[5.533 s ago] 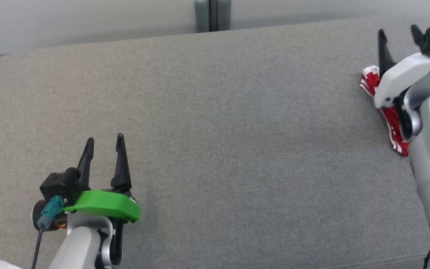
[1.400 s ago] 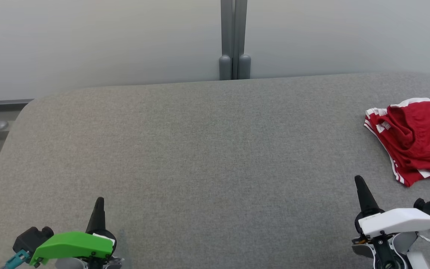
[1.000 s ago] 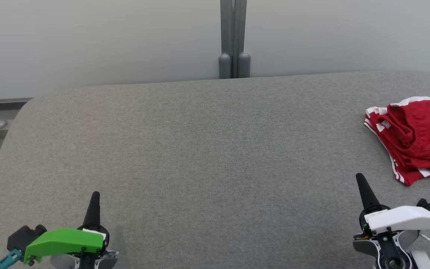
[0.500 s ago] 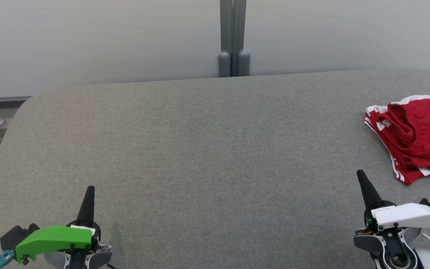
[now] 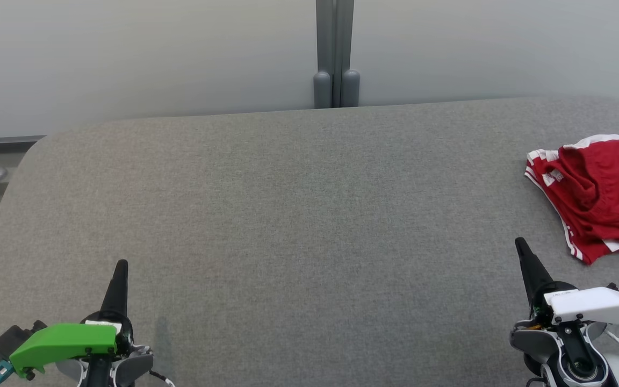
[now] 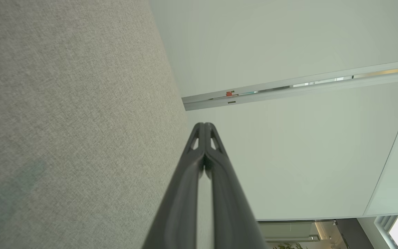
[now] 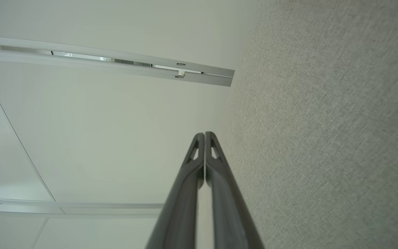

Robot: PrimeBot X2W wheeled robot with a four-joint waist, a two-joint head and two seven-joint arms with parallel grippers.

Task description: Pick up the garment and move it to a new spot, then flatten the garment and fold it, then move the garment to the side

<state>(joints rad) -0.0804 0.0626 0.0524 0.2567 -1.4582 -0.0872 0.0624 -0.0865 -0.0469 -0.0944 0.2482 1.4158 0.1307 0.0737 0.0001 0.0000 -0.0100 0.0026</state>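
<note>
The left gripper [image 5: 119, 269] sits at the table's [image 5: 299, 215] near left corner. Its two dark fingers are pressed together into one tapered point and hold nothing. The left wrist view shows the pads meeting with no cloth between them. The middle of the table is bare grey cloth. Past its far edge stands a pale wall [image 5: 153, 54] with a grey post [image 5: 335, 54] behind the centre. At the table's near right corner the right gripper [image 5: 520, 246] is likewise closed tight and empty.

The garment [image 5: 602, 193] lies on the table's right side, apart from both grippers and partly cut off by the picture's edge. Neither arm is working it, so the task looks to be either finished or not yet begun. I cannot tell which from the way it lies. The heap is rumpled, with uneven edges, so it does not read as a tidy fold.

The garment is thin red cloth with white stripes and white trim. It is soft and creased, and it sags into a hollow in the middle. The table is covered in coarse woven grey fabric, looks padded, and has rounded corners. One gripper has a glossy green plastic cover and the other a white one.
</note>
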